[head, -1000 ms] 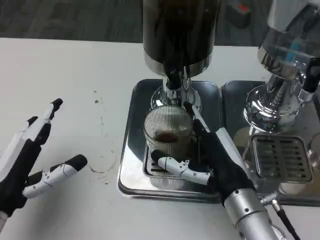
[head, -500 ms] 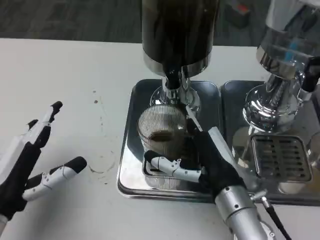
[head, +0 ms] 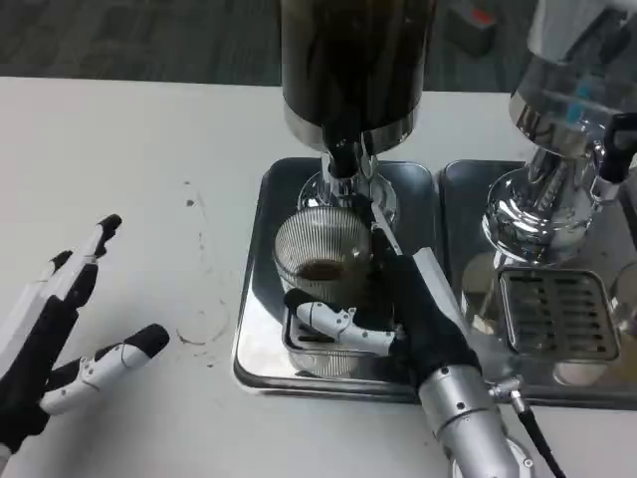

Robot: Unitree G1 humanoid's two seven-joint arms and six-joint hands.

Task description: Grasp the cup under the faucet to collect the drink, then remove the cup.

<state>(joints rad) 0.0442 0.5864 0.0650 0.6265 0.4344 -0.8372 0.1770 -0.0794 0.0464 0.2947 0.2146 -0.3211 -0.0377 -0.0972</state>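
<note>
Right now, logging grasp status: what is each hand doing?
Left hand: open, fingers spread, holding nothing.
Right hand: fingers open around the ribbed glass cup under the faucet.

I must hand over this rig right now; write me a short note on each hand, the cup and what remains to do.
Right hand: open around the ribbed glass cup, fingers not yet closed on it.
Left hand: open over the white table, holding nothing.
Cup: upright on the steel drip tray, just below the faucet of the dark dispenser; a little dark drink is inside.
Done: some filling.
Left: grasp, finish collecting, then take the cup away.
</note>
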